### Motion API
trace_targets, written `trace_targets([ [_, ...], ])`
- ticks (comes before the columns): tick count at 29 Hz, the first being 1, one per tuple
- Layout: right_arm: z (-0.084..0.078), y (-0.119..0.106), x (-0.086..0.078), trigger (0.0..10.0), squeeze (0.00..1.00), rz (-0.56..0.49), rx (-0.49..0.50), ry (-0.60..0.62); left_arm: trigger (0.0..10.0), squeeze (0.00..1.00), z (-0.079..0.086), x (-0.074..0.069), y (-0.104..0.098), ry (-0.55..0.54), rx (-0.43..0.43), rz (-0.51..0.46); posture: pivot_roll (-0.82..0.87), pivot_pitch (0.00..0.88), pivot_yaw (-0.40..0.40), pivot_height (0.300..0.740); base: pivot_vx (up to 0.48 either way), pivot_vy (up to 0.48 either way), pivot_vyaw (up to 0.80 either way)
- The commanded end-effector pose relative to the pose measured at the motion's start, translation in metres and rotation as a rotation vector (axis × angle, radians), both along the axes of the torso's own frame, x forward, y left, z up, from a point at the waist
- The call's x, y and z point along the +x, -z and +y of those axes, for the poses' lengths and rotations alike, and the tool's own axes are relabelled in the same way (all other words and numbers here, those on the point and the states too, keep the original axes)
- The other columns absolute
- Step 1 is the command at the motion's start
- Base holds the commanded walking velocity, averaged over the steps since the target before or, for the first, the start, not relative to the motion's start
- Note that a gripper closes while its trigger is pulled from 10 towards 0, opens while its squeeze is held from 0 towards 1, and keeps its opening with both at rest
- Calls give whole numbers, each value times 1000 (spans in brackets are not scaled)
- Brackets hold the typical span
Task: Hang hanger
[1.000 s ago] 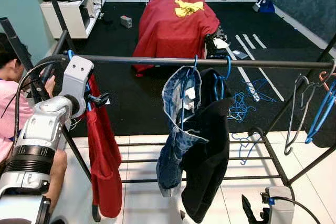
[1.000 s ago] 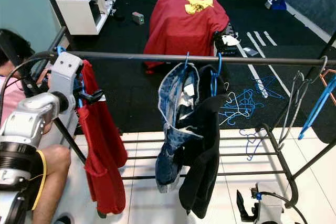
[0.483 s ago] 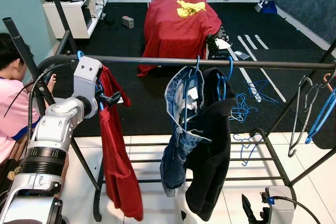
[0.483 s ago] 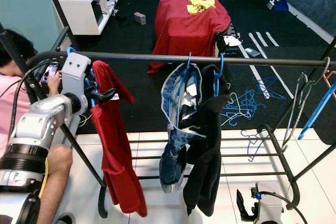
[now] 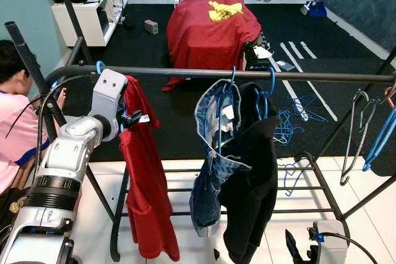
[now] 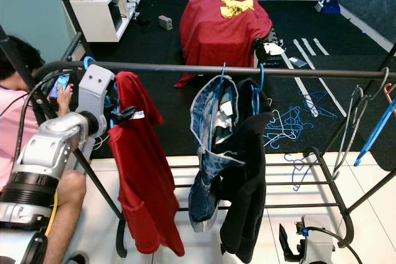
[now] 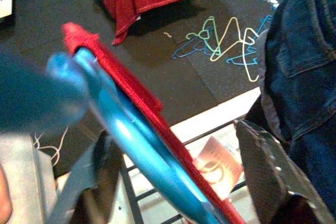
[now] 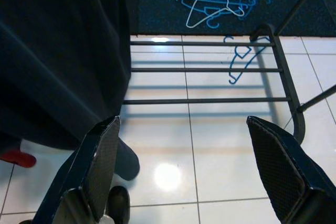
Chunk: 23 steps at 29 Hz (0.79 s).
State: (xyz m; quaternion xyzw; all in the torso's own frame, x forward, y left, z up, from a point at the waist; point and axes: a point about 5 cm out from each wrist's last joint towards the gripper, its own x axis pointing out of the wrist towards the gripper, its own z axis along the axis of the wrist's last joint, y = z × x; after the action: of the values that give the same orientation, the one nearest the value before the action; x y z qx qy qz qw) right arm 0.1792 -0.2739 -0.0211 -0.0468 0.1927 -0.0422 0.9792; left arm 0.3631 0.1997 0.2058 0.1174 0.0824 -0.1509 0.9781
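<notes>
Left eye view: a seated person in a pink top (image 5: 13, 129) is cut off at the far left edge, phone in hand. Left gripper (image 5: 127, 117) is raised at the left end of the dark round metal clothes rail (image 5: 247, 74). Its black fingers (image 7: 107, 162) are spread either side of the smooth blue plastic hanger (image 5: 99, 66), whose hook sits over the rail; contact with the hanger is hard to make out, and the near end of the hanger is badly blurred in the left wrist view. The soft red garment (image 5: 146, 183) draped on that hanger hangs long and limp.

Mid-rail, on more blue hangers: crumpled blue denim jeans (image 5: 213, 153), partly overlapped by a black jacket (image 5: 252, 183) whose hem is cut off at the near edge. Beyond, a red cloth-covered table (image 5: 210, 26).

Right: loose thin blue and white hangers (image 5: 288, 122) tangled on the dark carpet, bare wire hangers (image 5: 352, 140) on the rail's right end. Right gripper (image 8: 189, 171) hangs low over white tiles, fingers wide apart, holding nothing.
</notes>
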Motion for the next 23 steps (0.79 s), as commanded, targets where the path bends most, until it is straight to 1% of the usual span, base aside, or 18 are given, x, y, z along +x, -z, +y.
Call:
trace_targets([
  [1,-4,3,-6,10000,0,18,-4,11,10000,1000,3,-2,12,-4,16,61,-66,149,1,740,0,0,0],
  [2,-7,3,-6,10000,0,18,-6,24,10000,1000,3,-3,11,3,15,58,-66,149,1,740,0,0,0],
  [7,-11,1,-1,10000,0,16,-6,36,10000,1000,5,-2,7,-4,21,46,-66,149,1,740,0,0,0],
  [10,-12,-2,4,10000,0,6,-13,40,10000,1000,11,-1,-1,-13,60,4,-72,152,-2,740,0,0,0],
  [12,-11,-3,4,10000,0,-1,-17,39,10000,1000,16,0,-2,-38,108,15,-72,152,-2,740,0,0,0],
  [13,-11,-4,5,10000,0,-4,-18,38,10000,0,22,0,0,-82,151,34,-73,153,-4,740,0,0,0],
  [15,-11,-4,5,10000,0,-10,-19,35,10000,0,32,0,3,-166,180,68,-73,153,-2,740,0,0,0],
  [16,-10,-5,5,10000,0,-13,-19,32,10000,0,36,0,6,-212,115,87,-71,152,-2,740,0,0,0],
  [17,-10,-5,5,10000,0,-16,-18,31,10000,0,39,0,8,-246,32,99,-71,152,-2,740,0,0,0],
  [18,-10,-5,5,10000,0,-16,-18,31,10000,0,39,0,8,-246,32,99,-71,152,-2,740,0,0,0],
  [19,-9,-5,5,10000,0,-17,-18,29,10000,0,40,1,10,-272,-66,112,-71,152,-2,740,0,0,0],
  [20,-9,-5,5,10000,0,-19,-17,26,10000,0,37,1,15,-282,-297,144,-68,151,-3,740,0,0,0],
  [21,-9,-5,5,10000,0,-19,-17,26,10000,0,37,1,15,-282,-297,144,-68,151,-3,740,0,0,0],
  [22,-8,-5,5,10000,0,-20,-17,23,10000,0,31,2,17,-251,-447,172,-67,149,-3,740,0,0,0],
  [23,-8,-5,5,10000,0,-20,-17,23,10000,0,31,2,17,-251,-447,172,-67,149,-3,740,0,0,0],
])
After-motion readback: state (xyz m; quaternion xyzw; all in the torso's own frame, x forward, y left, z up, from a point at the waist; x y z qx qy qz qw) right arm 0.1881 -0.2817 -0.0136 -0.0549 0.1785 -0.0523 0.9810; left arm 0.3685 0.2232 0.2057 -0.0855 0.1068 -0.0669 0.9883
